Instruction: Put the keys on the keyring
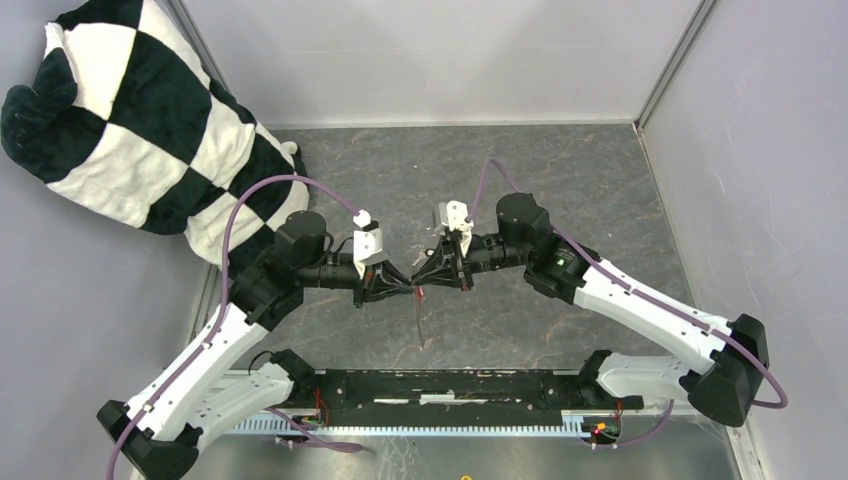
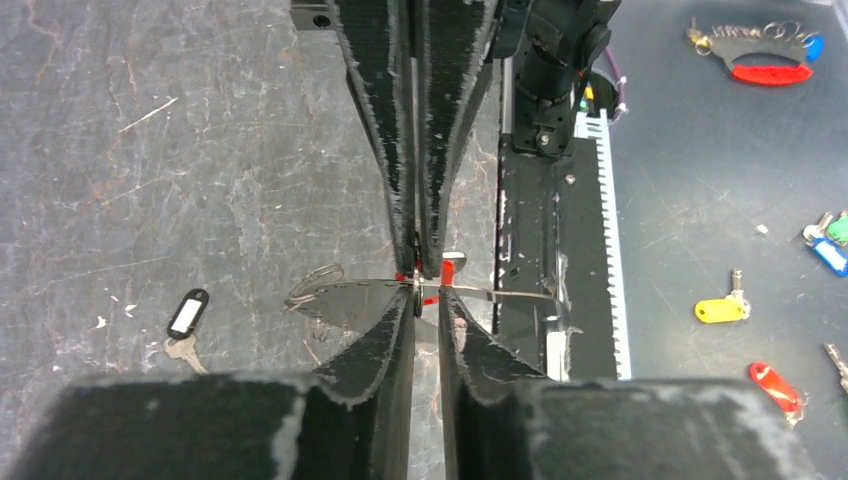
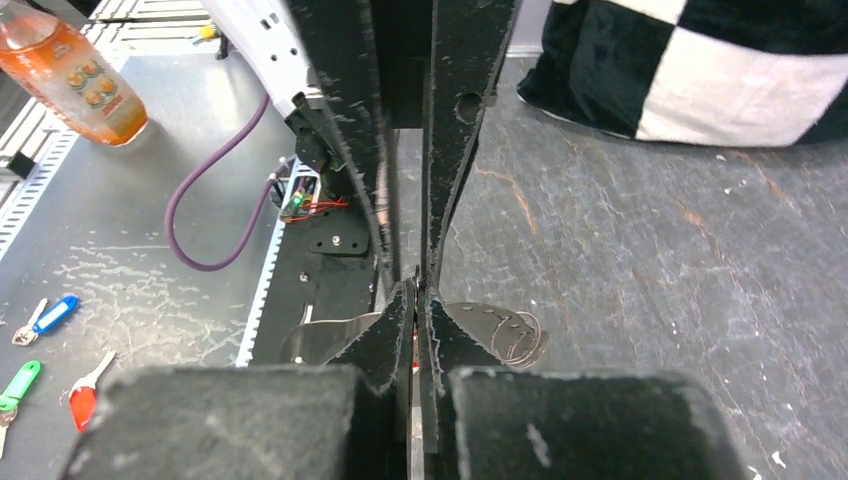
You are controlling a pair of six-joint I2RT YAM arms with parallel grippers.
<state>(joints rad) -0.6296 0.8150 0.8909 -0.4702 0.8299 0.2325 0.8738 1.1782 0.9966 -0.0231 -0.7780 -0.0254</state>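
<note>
The keyring [image 2: 510, 295] reaches toward my bases from the spot where my two end effectors meet tip to tip. My right end effector [image 3: 418, 300] is clamped tight on the red-tagged key [image 2: 449, 272]. My left end effector [image 2: 427, 305] shows a slim gap with the ring's wire across its tips, and I cannot tell whether it grips. Beyond them, the black-tagged key [image 2: 187, 313] lies on the desk [image 1: 560, 180].

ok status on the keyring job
Right gripper shut on the red key. Left gripper close on the keyring, grip unclear. Black key on the table. Nothing blocking.
</note>
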